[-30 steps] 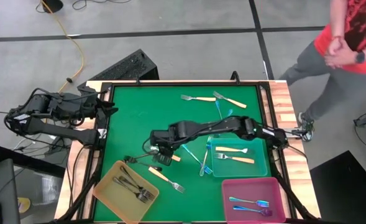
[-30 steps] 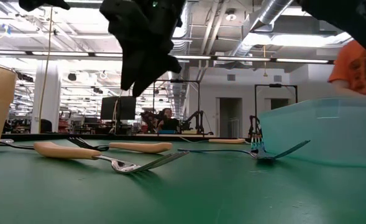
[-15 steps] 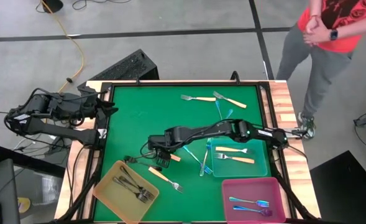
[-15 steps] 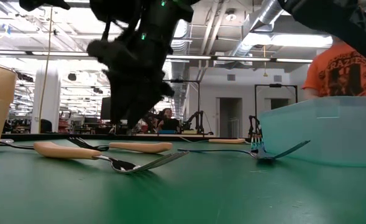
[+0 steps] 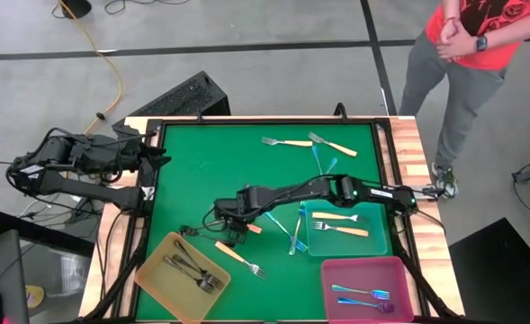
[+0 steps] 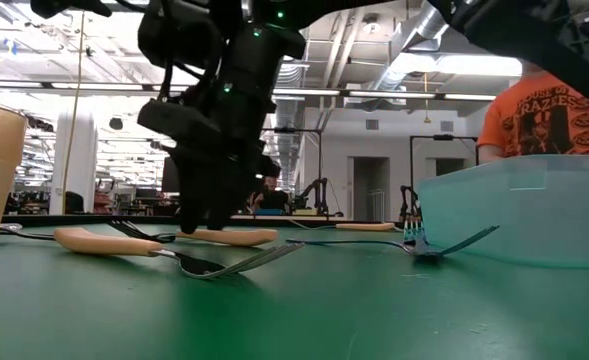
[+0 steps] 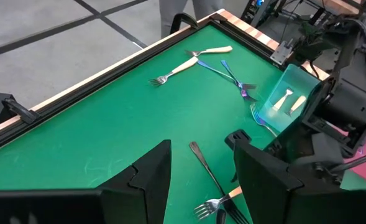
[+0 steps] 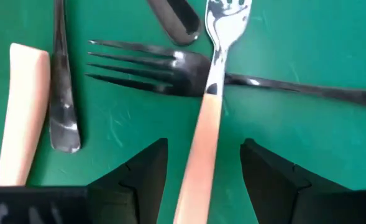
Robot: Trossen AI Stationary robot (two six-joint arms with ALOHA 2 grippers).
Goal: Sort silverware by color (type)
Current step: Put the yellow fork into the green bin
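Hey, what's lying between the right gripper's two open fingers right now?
In the right wrist view, a cream-handled silver fork lies between the right gripper fingers, its neck crossing a dark-grey metal fork on the green table.

High cam: overhead, straight down, covers the whole green counter (image 5: 211, 180) plus floor around it. Low cam: at counter level, looking across into the room, very near the cream-handled fork (image 6: 164, 250). Left wrist cam: from the counter's edge, angled across it toward the teal tray (image 7: 288, 99), also seen from above. Right wrist cam: nose-down, close over crossed forks (image 8: 170, 68), the cluster the low cam faces.
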